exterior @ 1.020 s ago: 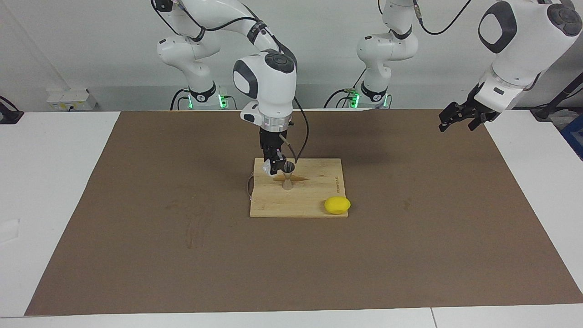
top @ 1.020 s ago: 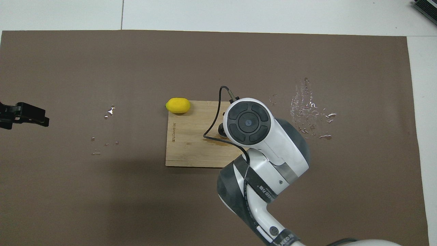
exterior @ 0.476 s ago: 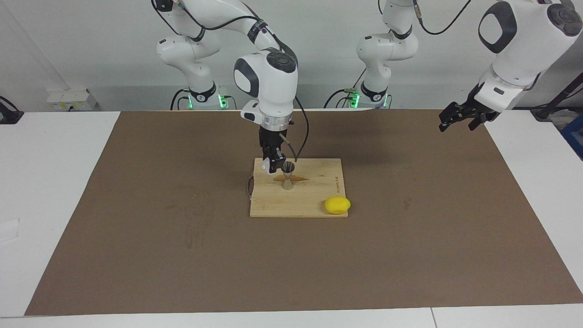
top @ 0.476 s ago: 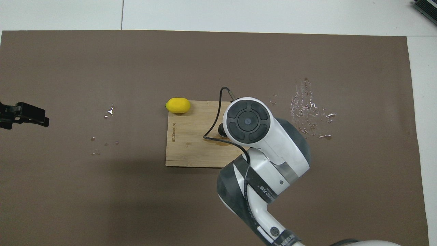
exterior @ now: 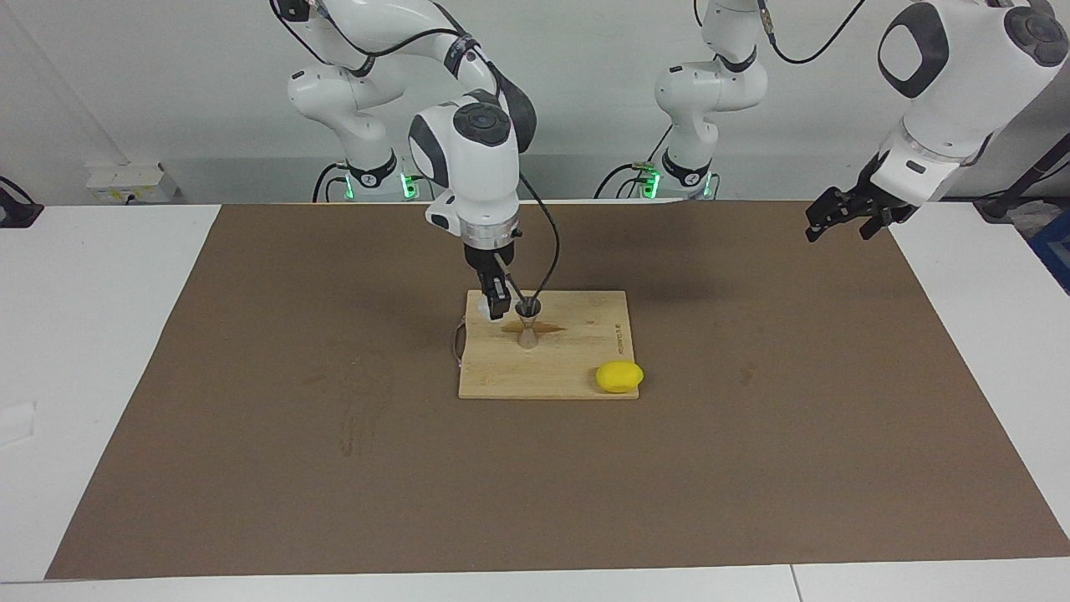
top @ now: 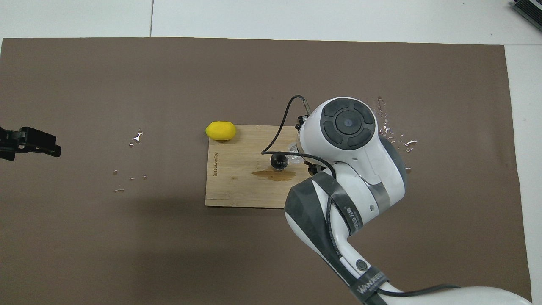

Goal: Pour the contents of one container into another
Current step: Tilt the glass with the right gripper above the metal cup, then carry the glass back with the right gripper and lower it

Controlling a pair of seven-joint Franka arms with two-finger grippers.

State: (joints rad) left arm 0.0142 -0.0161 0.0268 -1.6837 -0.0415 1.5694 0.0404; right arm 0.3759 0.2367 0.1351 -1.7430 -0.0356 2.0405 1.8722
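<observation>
The metal jigger (exterior: 527, 327) stands upright on the wooden board (exterior: 577, 368), over a wet patch. It also shows in the overhead view (top: 278, 161). My right gripper (exterior: 494, 306) hangs low over the board and is shut on the small clear glass (exterior: 486, 311). It holds the glass right beside the jigger's upper cup, toward the right arm's end. In the overhead view only an edge of the glass (top: 293, 159) shows from under the wrist. My left gripper (exterior: 843, 224) waits open and empty in the air over the mat's edge at the left arm's end.
A yellow lemon (exterior: 619, 376) lies at the board's corner farthest from the robots, toward the left arm's end. Spilled drops (top: 394, 140) lie on the brown mat toward the right arm's end, and a few more drops (top: 136, 137) toward the left arm's end.
My right arm's wrist has swung toward the right arm's end. This uncovers the jigger and the wet patch in the overhead view. The glass stays in the gripper beside the jigger. The left arm has not moved.
</observation>
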